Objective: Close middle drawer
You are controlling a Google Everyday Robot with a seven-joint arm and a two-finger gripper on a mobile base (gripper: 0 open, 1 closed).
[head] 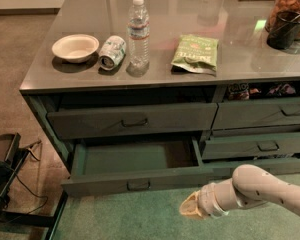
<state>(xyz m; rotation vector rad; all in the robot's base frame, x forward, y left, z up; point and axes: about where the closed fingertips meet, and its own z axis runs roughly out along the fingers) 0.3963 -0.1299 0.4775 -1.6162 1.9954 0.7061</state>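
The middle drawer of the left column stands pulled out, its flat greenish inside bare and its small dark handle at the centre of the low front panel. My gripper hangs at the end of the pale arm, low over the green carpet, in front of the drawer's right end and a little below its front panel. It is not touching the drawer.
The closed top drawer sits above. Narrower drawers fill the right column. On the counter lie a bowl, a tipped can, a water bottle, a green snack bag and a dark cup. Black equipment with cables stands at left.
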